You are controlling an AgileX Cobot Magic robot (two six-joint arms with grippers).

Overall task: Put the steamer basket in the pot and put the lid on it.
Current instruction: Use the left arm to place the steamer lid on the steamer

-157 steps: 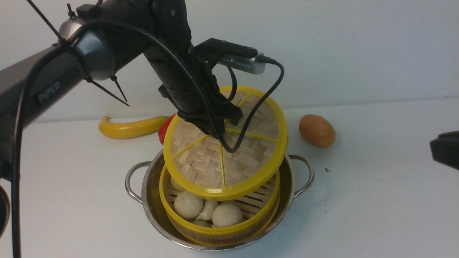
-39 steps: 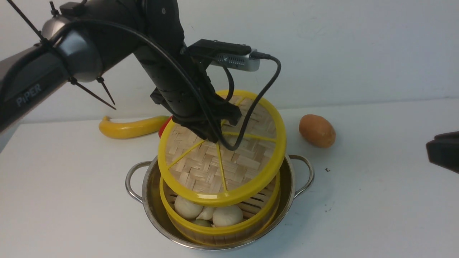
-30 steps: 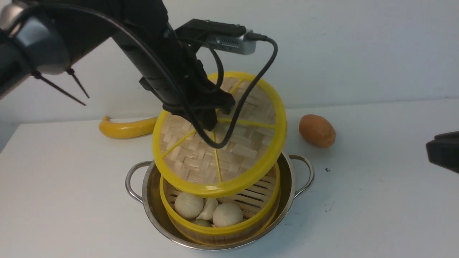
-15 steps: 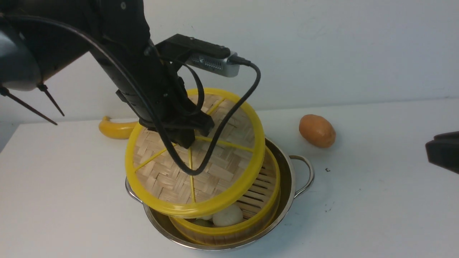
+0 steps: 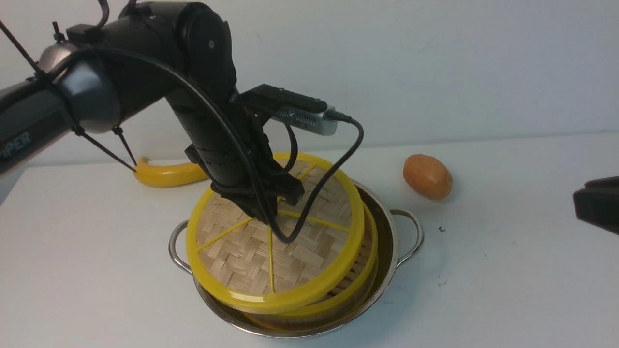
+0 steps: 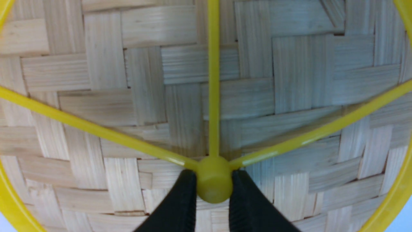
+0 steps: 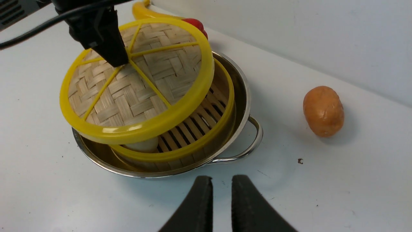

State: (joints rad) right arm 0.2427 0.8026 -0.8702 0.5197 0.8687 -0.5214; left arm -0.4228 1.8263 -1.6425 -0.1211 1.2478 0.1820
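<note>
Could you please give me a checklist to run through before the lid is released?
Left pincer closed on the lid's knob: ok.
Steamer basket inside the pot: ok.
Lid centred over the basket: not ok, it sits off toward the left.
Lid seated level on the rim: not ok, slats show beneath its raised edge.
Right pincer clear of the lid: ok.

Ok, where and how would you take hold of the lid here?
By its small centre knob, from above, one finger either side: it stands up where the spokes meet. The left gripper has it like that; the rim looks too wide to span.
</note>
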